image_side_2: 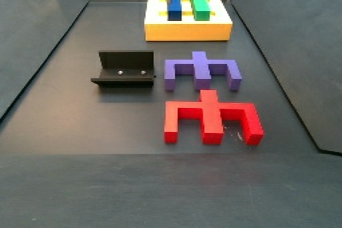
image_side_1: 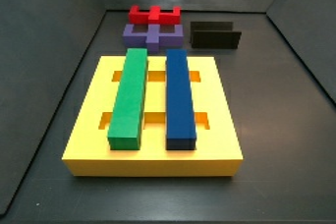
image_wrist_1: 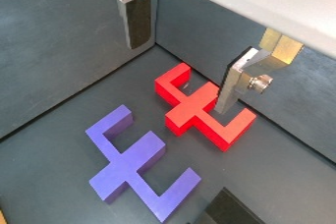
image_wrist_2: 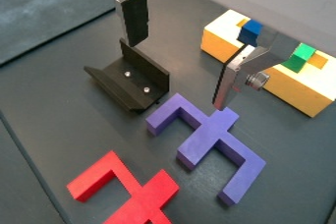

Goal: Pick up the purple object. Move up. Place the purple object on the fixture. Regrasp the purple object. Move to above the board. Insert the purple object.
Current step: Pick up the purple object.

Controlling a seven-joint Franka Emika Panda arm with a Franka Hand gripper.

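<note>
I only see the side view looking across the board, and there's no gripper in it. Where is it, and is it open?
Observer: In a wrist view the gripper is open and empty, hanging over the floor near the purple object.
Operator: Anything in the fixture?
Observer: No. In a side view the fixture holds nothing, and the purple object lies flat on the floor beside it, not touching it.
Operator: Which way do its legs point?
Observer: Toward the red piece, away from the board.
</note>
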